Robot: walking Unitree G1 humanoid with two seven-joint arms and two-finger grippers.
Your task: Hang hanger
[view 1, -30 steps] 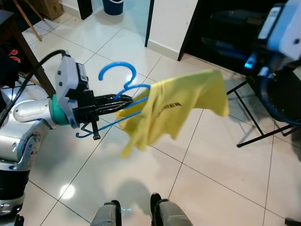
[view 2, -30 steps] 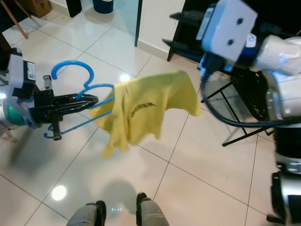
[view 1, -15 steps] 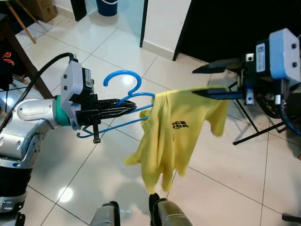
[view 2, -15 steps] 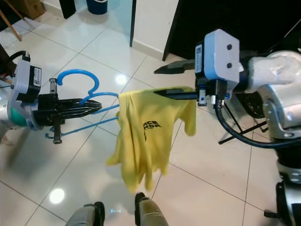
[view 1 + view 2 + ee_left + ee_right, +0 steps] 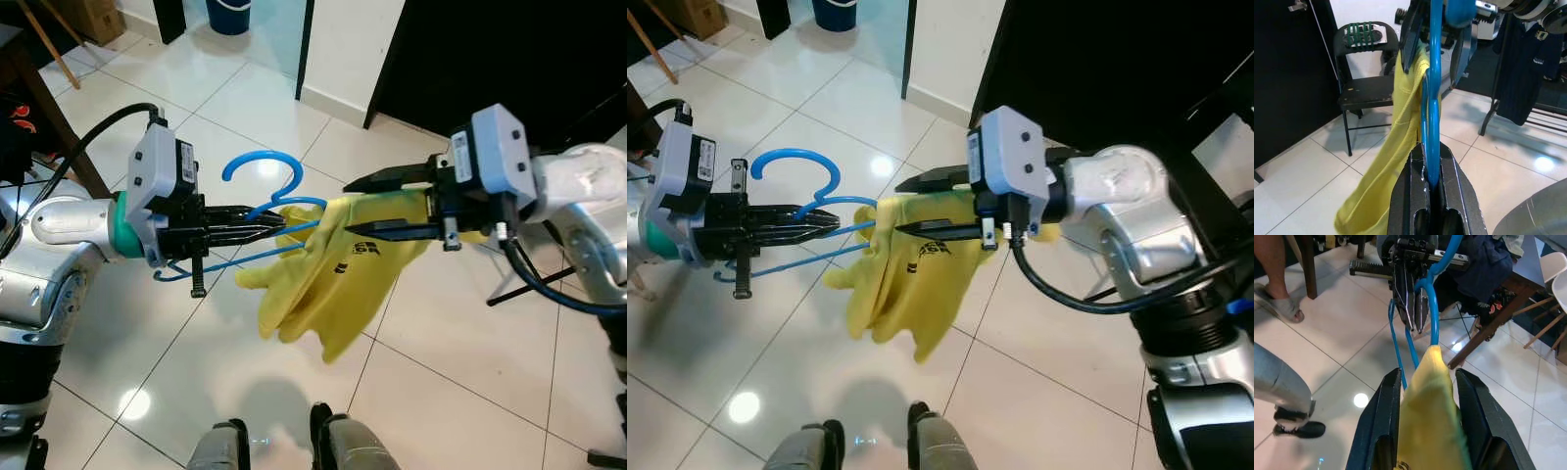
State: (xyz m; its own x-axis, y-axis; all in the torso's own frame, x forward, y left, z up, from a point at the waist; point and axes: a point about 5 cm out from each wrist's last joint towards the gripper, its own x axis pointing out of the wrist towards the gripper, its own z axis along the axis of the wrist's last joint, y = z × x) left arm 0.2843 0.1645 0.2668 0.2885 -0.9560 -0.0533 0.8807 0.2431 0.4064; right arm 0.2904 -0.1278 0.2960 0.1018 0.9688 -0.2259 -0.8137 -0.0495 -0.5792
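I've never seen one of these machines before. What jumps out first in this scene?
A bright yellow shirt droops in mid-air over the white tiled floor, draped on a blue hanger. The left gripper is shut on the hanger's bare shoulder, while the right gripper reaches in opposite, its open fingers either side of the cloth.

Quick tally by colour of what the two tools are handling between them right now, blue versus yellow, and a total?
Blue: 1, the hanger, clamped in the left tool.
Yellow: 1, the shirt, draped on the hanger, with the right tool open around its upper part.
Total: 2
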